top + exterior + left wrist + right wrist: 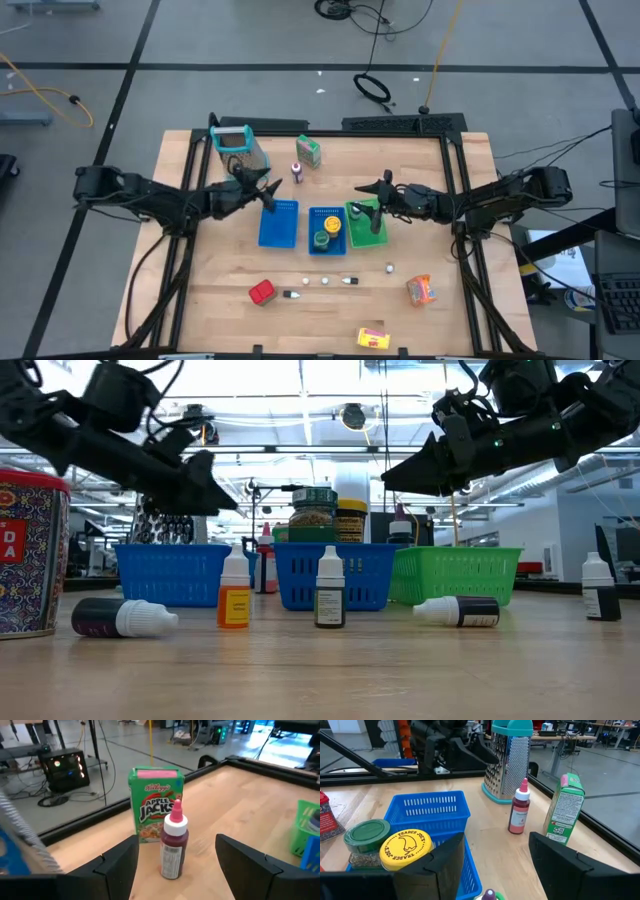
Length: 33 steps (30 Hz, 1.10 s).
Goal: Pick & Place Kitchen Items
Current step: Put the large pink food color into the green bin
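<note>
My left gripper (273, 192) is open over the left blue basket's (279, 223) far end. It points at a small bottle of red liquid with a pink cap (174, 842), which stands upright on the table a little ahead of the fingers. Behind the bottle stands the green carton (156, 802). My right gripper (370, 188) hangs open and level above the far end of the green basket (365, 225), touching nothing. The middle blue basket (327, 245) holds a green-lidded jar (367, 832) and a yellow-lidded jar (406, 847).
A metal grater with a teal top (238, 148) stands at the far left. Along the near side are a red can (262, 292), several tiny bottles (325, 281), an orange packet (420, 290) and a yellow box (373, 338). A dark rail runs along the table's far edge (400, 124).
</note>
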### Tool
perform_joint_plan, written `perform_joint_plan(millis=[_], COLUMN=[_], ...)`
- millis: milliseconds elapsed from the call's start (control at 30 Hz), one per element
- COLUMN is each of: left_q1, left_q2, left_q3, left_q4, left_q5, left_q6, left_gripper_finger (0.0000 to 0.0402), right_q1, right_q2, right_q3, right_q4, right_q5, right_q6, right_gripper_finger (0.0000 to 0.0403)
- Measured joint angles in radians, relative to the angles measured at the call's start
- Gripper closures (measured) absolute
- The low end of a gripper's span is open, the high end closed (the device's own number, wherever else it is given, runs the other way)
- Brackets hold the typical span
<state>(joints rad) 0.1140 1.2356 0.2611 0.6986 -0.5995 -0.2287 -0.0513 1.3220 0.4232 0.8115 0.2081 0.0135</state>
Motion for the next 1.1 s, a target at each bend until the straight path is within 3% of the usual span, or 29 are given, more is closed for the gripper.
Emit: perform_joint_plan(millis=[533,967,1100], left_q1=[0.032,0.117,0.150], left_q2=[0.306,0.369,0.369], left_q3=[0.181,0.214,0.214], left_q4=[0.000,0.003,0.011], left_q5=[0.044,0.041,0.083], left_q6=[0.031,-0.018,-0.027], left_gripper_finger=[0.0135,0.0135,0.0135], right_q1=[0.000,0.000,0.000], right_q2=[0.000,0.000,0.000], right_q3=[0.000,0.000,0.000], right_q4=[-0.001,-0.001,-0.001], right_q5=[0.000,0.000,0.000], right_q6=[0.000,-0.007,-0.007], right_gripper_finger=[0.0188,0.0186,0.0190])
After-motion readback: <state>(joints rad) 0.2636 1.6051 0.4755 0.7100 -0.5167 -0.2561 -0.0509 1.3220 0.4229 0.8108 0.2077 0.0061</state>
